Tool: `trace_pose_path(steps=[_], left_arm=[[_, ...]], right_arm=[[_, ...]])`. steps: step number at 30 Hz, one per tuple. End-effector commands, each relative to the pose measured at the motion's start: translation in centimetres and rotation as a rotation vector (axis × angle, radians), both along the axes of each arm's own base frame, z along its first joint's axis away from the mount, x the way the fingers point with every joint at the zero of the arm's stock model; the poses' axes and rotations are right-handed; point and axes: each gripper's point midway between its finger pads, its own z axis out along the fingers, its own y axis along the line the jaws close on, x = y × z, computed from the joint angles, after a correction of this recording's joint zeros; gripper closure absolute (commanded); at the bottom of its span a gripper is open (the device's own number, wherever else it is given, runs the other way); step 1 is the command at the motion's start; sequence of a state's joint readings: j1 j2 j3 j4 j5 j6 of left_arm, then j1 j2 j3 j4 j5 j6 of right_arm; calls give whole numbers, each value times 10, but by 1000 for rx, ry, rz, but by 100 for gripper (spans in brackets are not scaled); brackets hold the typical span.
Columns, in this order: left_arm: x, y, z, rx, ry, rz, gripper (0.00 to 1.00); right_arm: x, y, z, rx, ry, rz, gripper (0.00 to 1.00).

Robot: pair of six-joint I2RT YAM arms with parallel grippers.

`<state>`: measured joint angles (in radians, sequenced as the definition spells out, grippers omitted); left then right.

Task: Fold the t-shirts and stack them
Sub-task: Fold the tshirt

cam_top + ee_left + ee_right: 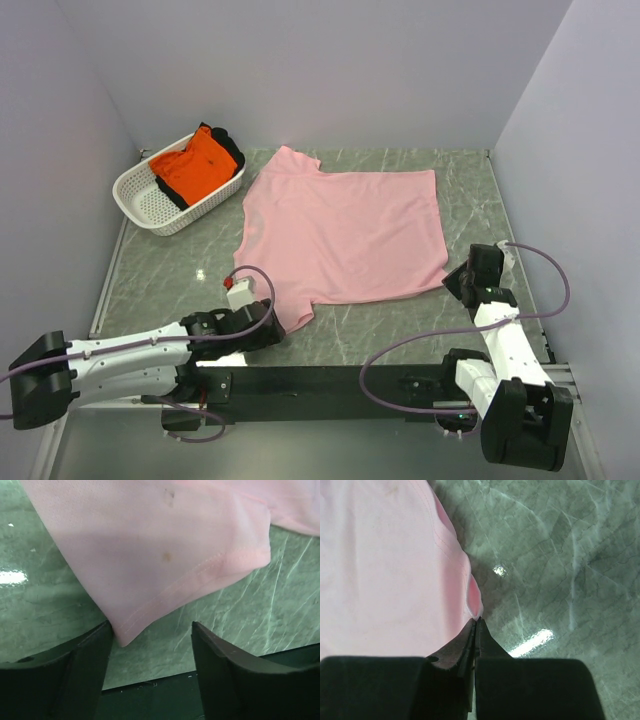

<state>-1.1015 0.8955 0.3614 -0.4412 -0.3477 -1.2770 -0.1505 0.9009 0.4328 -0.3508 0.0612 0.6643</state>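
A light pink t-shirt [340, 235] lies spread flat in the middle of the table. A bright orange t-shirt [195, 165] lies crumpled in the white basket [150, 205] at the back left. My left gripper [277, 326] is open at the shirt's near-left sleeve. In the left wrist view [152, 630] the sleeve corner of the pink shirt [160, 540] reaches between the jaws, close to the left finger [85, 655]. My right gripper [458, 280] is shut on the shirt's near-right hem corner. In the right wrist view [476, 621] a small fold of the pink shirt [385, 570] is pinched at the tips.
A black garment [232, 148] lies in the basket with the orange shirt. The table top is grey-green marble [500, 200], with walls on the left, back and right. A black rail [320, 380] runs along the near edge.
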Motion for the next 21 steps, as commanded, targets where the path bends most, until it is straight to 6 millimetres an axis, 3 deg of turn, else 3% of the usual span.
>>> trace_pose_path(steps=[1, 9, 15, 21], left_arm=[[-12, 6, -10, 26, 53, 22, 32], [-18, 17, -15, 46, 65, 40, 61], [-11, 20, -10, 54, 28, 57, 79], [-3, 22, -7, 81, -4, 74, 90]], right_arm=[[7, -4, 11, -17, -52, -7, 100], [7, -3, 7, -13, -50, 2, 100], [6, -2, 8, -12, -58, 2, 100], [5, -2, 11, -15, -61, 6, 100]])
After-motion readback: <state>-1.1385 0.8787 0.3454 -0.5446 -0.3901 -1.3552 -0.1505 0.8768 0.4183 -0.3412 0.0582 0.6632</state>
